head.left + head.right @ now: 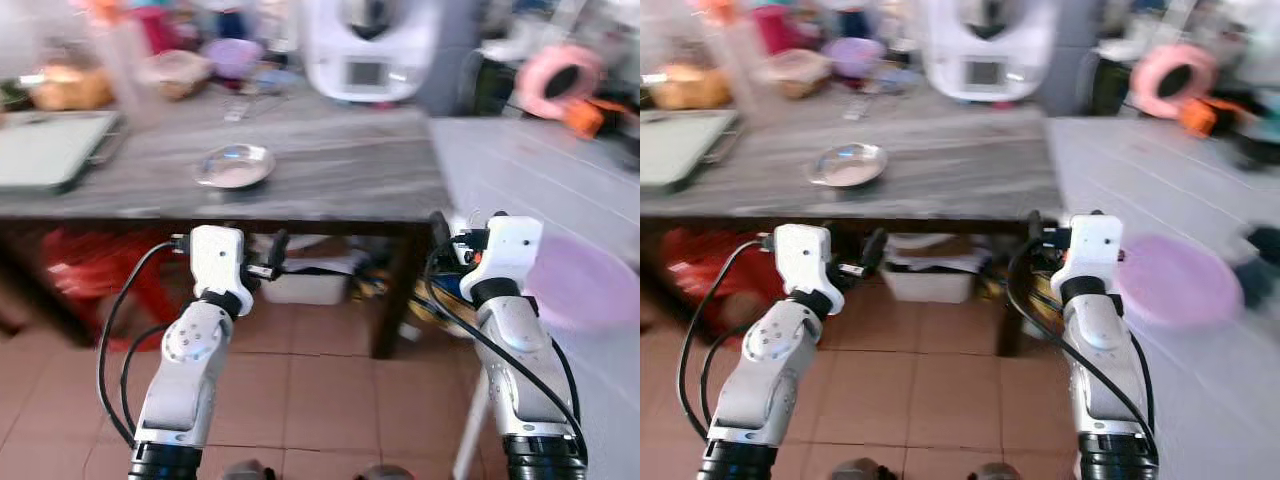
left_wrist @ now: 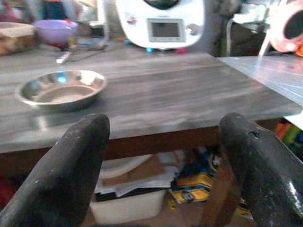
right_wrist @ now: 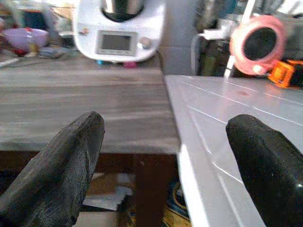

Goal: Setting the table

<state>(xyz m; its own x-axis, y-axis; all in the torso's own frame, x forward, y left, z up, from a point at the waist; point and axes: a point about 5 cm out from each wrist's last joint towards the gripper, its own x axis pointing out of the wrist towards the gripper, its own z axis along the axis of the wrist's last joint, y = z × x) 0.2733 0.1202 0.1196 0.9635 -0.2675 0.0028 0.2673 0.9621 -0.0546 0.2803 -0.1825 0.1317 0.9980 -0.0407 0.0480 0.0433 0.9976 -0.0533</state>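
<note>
Both grippers, left (image 2: 161, 165) and right (image 3: 165, 165), were spread and empty short of the grey wooden table (image 1: 340, 170). Approach seemingly underway; next, reach forward for the shallow round steel dish (image 1: 234, 166) resting there.

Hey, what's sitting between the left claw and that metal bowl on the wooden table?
Nothing. In the left wrist view, the open left claw sits short of the table edge, and only bare wooden tabletop stretches up to the metal bowl.
</note>
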